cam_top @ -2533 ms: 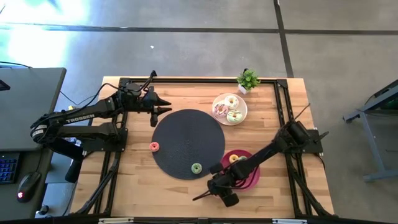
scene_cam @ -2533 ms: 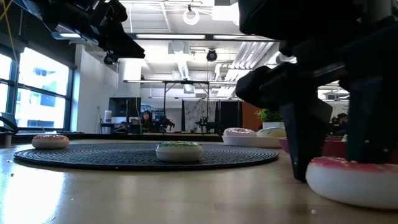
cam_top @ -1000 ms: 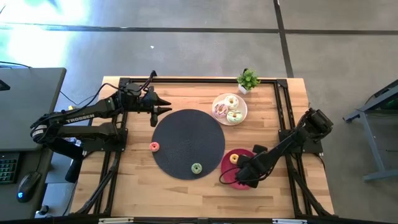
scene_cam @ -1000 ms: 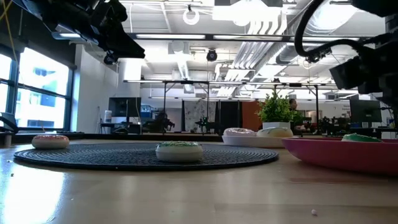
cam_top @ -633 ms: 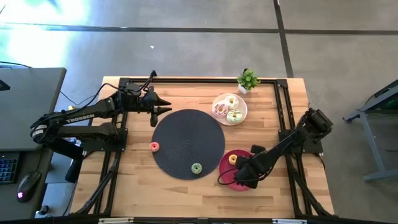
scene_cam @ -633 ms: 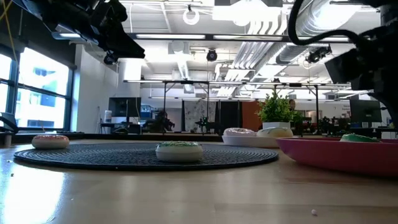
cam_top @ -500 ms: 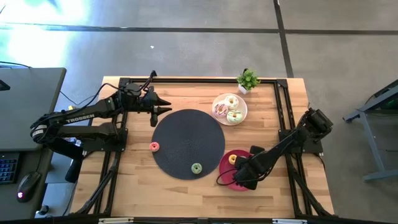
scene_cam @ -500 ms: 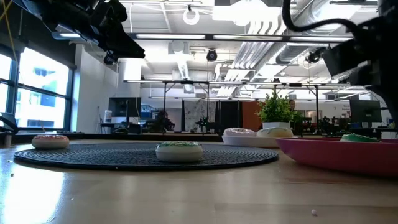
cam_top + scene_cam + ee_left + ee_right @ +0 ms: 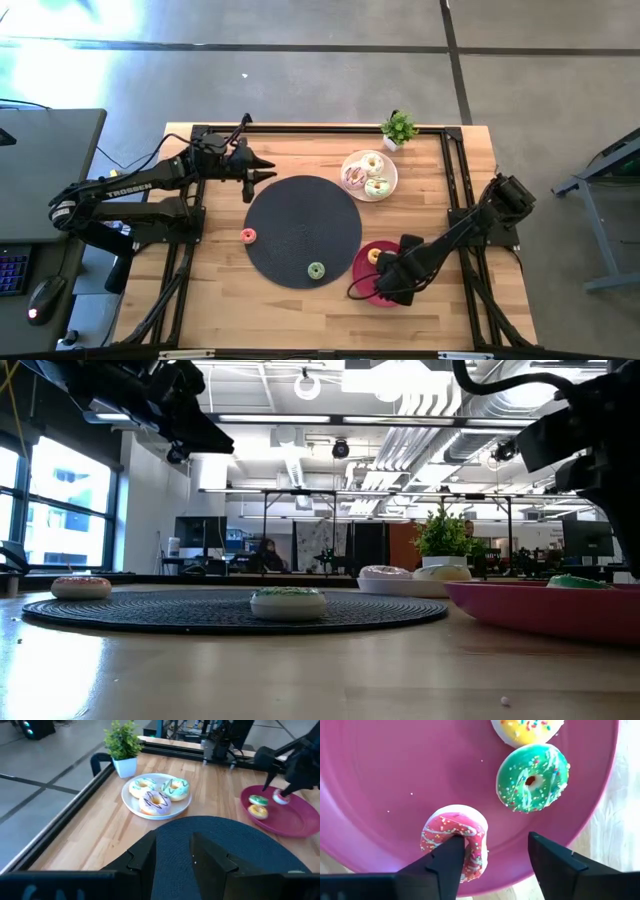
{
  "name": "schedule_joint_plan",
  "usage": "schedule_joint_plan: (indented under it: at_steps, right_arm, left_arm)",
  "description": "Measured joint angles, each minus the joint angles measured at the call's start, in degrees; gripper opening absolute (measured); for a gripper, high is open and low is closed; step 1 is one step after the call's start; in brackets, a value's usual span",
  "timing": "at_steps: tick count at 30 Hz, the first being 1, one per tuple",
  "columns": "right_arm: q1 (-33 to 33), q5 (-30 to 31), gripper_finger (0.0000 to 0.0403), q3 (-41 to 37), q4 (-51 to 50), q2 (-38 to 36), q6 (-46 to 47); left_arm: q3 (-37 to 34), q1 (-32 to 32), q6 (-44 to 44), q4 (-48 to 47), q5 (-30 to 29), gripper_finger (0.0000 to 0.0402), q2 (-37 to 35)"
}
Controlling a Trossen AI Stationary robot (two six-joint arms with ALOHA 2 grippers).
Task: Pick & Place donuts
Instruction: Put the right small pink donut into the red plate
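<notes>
My right gripper is open over the red plate at the table's near right. A pink-sprinkled donut lies tilted on the plate at one finger's tip. A green donut and a yellow donut lie flat on the plate beside it. A green donut lies on the black mat. A small pink donut lies at the mat's left edge. My left gripper waits, open and empty, above the mat's far left edge. My right gripper points down at the red plate. One fingertip stands in front of the pink donut's near rim. I cannot tell whether it touches the donut. The other finger stands well clear. The donut rests on the plate.
A white plate with three larger donuts stands at the far right. A small potted plant stands behind it. The black frame rails run along the table's edges. Bare wood lies along the near edge.
Some seconds ago my right gripper stood at the table's near edge around the pink donut. It has since come over the red plate, and the donut now lies there. In the last second it has shifted slightly toward the table's left.
</notes>
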Motion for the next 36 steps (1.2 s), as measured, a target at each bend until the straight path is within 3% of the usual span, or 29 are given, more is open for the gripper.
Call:
schedule_joint_plan:
  at_steps: [8,11,14,16,22,25,28,31,33,36]
  right_arm:
    - [0.0,-1.52,0.0225,0.0,1.64,0.0,-0.5]
    - [0.0,1.33,0.0219,0.03,1.85,0.0,-3.63]
    - [-0.51,-0.51,0.0213,-0.04,-1.85,0.0,-1.54]
    - [-1.0,-2.23,0.0212,-0.04,-1.36,-0.04,-0.96]
    - [-1.0,-0.14,0.0215,-0.04,-0.46,-0.09,-2.32]
    - [-1.05,0.62,0.0215,-0.04,-0.83,-0.19,-2.63]
    - [-1.03,0.3,0.0215,-0.04,-1.49,-0.42,-2.6]
    - [-1.13,0.27,0.0215,-0.04,-1.11,-0.84,-2.58]
    - [-1.38,0.03,0.0215,-0.02,-1.08,-1.28,-2.54]
    - [-1.77,0.07,0.0215,-0.02,-0.51,-2.7,-2.52]
  left_arm:
    - [0.0,0.01,-3.99,0.45,-1.16,0.0113,0.02]
    - [0.0,-0.05,-2.94,1.92,5.3,0.0113,0.05]
    - [0.04,-2.4,-4.15,5.13,13.1,0.0113,2.37]
    - [0.04,-5.75,-4.58,6.41,13.51,0.0113,5.13]
    - [-0.07,-18.27,-4.66,15.09,6.09,0.0113,18.29]
    - [0.02,-23.07,-4.61,23.94,3.94,0.0113,24.35]
    - [0.02,-26.72,-5.0,33.42,-0.84,0.0113,30.35]
    - [0.26,-29.42,-8.36,43.45,-1.9,0.0113,37.41]
    - [2.01,-30.53,-10.91,46.86,-1.83,0.0113,42.86]
    - [7.23,-31.35,-17.21,47.18,-7.38,0.0113,51.29]
